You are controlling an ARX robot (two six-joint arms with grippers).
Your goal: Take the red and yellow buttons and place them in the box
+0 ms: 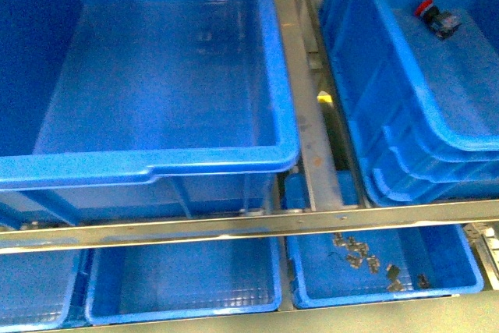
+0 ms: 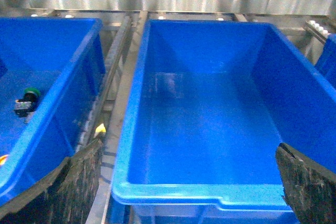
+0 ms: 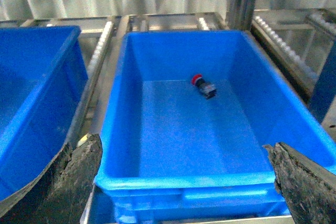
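The small push-button with the red mushroom cap [image 3: 203, 86] and black-and-grey body lies tipped on its side on the floor of the top bin of a nested stack of blue plastic bins [image 1: 405, 126], towards the far wall and clear of it. The yellow-capped one lies in the same bin as the green-capped one. A bare metal rail [image 1: 308, 126] separates that stack from the large deep blue plastic box [image 1: 156, 163] to its left, which has a thick rolled rim and a smooth floor.

My right gripper [image 3: 184, 144] hangs above the near rim of the button's bin, its black fingers [image 3: 302, 182] spread wide with nothing between them. My left gripper [image 2: 189, 145] hovers over a deep blue bin, its fingers [image 2: 79, 182] likewise wide apart around nothing. In the bin beside that one lies a green-capped button [image 2: 26, 100].

Below the front rail, a shallow blue tray [image 1: 437, 290] holds small loose metal parts [image 1: 366, 259].
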